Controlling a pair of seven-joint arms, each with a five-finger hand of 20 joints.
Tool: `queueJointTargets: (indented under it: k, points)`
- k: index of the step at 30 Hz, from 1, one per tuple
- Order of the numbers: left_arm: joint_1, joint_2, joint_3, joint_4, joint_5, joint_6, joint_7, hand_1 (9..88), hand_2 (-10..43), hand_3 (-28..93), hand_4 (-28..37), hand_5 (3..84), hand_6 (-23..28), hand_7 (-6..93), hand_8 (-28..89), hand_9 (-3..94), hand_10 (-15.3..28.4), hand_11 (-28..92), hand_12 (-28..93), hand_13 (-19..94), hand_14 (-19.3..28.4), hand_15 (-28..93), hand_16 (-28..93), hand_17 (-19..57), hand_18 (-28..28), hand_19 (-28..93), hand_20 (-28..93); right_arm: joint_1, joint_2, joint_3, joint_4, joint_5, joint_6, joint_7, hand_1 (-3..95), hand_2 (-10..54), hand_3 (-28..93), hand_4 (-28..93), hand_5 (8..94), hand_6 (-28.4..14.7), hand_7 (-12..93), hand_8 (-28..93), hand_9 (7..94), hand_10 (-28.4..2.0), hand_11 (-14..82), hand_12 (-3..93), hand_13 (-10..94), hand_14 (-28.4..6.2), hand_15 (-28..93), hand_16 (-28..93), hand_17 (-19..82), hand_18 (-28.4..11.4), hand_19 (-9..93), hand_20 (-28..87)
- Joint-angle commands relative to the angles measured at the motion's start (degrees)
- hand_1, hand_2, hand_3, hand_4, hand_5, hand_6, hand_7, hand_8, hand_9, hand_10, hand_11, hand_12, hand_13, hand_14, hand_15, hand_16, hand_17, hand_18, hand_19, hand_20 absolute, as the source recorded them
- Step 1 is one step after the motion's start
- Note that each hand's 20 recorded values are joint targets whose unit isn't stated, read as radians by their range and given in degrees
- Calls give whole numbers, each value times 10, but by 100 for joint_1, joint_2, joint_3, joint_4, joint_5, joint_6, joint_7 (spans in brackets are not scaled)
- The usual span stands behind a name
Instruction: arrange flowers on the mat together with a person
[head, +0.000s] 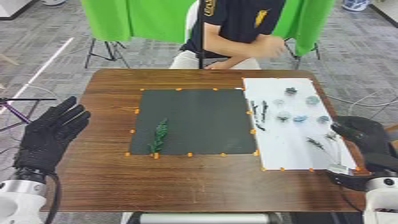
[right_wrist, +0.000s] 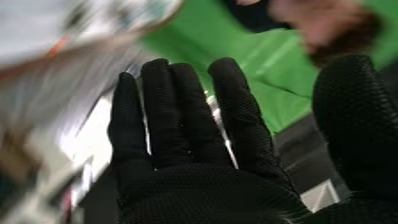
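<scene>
Green sprig (head: 160, 135) lies on the dark mat (head: 200, 117), near-left part, pointing near-to-far. White sheet (head: 274, 150) is just right of the mat on the brown tabletop (head: 160, 186), w/ orange dots (head: 179, 89) along the edges of both.

On the sheet: dark twigs (head: 264, 111) by its left edge, & small flower heads (head: 300, 119), blue, grey & dark, twd the far & middle parts; petals too small to make out, so kinds unclear. Thin stems (head: 315, 144) lie nearer, close to the right hand (head: 362, 137); lower ends hard to trace, w/ a pale bit nr the wrist I can't ID.

Right hand is over the right edge of the tabletop, beside the sheet. In wrist view the right hand (right_wrist: 209, 192) is open: fingers straight, slight gaps btwn, thumb well out, nothing held; bkgd v. blurred.

Left hand (head: 51, 131) is off the left edge, fingers extended, nothing held. Both arms cut off at the near edge of head view.
</scene>
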Motion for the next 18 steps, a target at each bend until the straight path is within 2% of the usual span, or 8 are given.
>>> queueJointTargets:
  k: [1,3,6,8,9,11,14,18]
  points:
    - [97,13,5,11,-74,61,-24,313,118,703,-283,421,74,98,-85,378,152,152,88,310,148,227,-42,2,141,280,86,-111,416,-224,164,-3220,-150,1298,261,-82,758,-243,468,-83,199,-138,423,-211,221,177,275,-189,475,95,100,-200,558,91]
    - [57,-1,51,35,-74,-13,-104,314,118,701,-283,421,74,98,-85,378,152,153,88,310,148,228,-42,1,141,280,86,-89,438,-277,245,-3871,-345,1374,259,-93,755,-243,466,-86,195,-135,404,-218,217,179,235,-198,480,89,83,-197,569,79]
    - [3,4,129,59,-67,-31,-143,313,118,703,-283,422,74,99,-85,377,151,153,88,310,149,230,-41,1,141,280,86,-34,468,-371,359,-4214,-582,1469,245,-95,730,-259,467,-85,194,-132,402,-220,238,193,219,-202,486,90,76,-197,578,62]
    - [-7,6,155,59,-59,-28,-141,313,118,702,-283,421,74,99,-85,375,151,152,88,309,150,232,-41,1,141,281,86,36,480,-429,472,-4345,-634,1466,236,-95,710,-273,495,-85,207,-129,410,-222,318,229,228,-211,557,117,85,-201,603,66]
    - [-8,5,164,59,-59,-34,-150,313,118,702,-283,421,74,99,-85,375,152,152,88,308,150,232,-41,0,141,280,86,66,492,-467,547,-4404,-594,1462,235,-95,694,-280,522,-79,235,-131,407,-224,431,283,240,-221,638,148,99,-205,627,75]
    - [12,-3,171,53,-66,-36,-158,313,118,703,-283,421,74,99,-85,375,151,152,89,308,153,234,-40,0,141,279,85,176,518,-533,672,-4598,-802,1518,240,-95,679,-282,566,-70,284,-133,412,-223,543,351,267,-229,712,210,122,-215,668,99]
    - [24,-22,189,49,-71,-21,-133,313,118,702,-283,421,74,98,-85,375,152,153,90,308,154,234,-40,0,141,278,85,329,561,-609,809,-4544,-992,1666,261,-95,660,-283,602,-54,340,-137,442,-216,611,436,309,-233,760,327,144,-228,708,161]
    - [18,-27,210,49,-86,-3,-98,312,118,703,-283,421,74,99,-85,375,152,153,90,308,153,233,-41,0,141,279,86,550,574,-702,1015,-4400,-1029,1586,284,-95,650,-283,650,-41,350,-138,482,-206,651,490,360,-230,787,400,168,-243,748,225]
